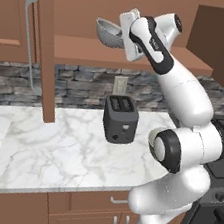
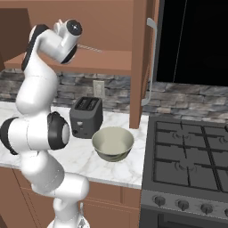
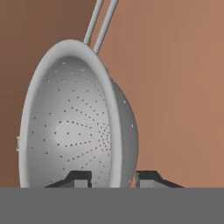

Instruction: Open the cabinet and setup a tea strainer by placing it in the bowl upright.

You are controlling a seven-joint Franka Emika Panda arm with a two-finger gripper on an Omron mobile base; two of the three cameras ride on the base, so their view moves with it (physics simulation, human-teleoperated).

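While lifted at the open cabinet (image 1: 47,49), the pincer (image 3: 113,178) pinches the tea strainer (image 3: 74,127) by its rim.
Upper centre of the left base view; a thin rim grip may slip before reaching the bowl (image 2: 113,143) on the counter (image 1: 53,151).

Tea strainer (image 3: 74,131) perforated matt grey metal; cabinet (image 1: 26,16) reddish-brown wood; bowl (image 2: 112,143) smooth.

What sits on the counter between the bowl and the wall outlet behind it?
The dark toaster stands between them: in the right base view it sits on the marble counter just behind the bowl, below the outlet.
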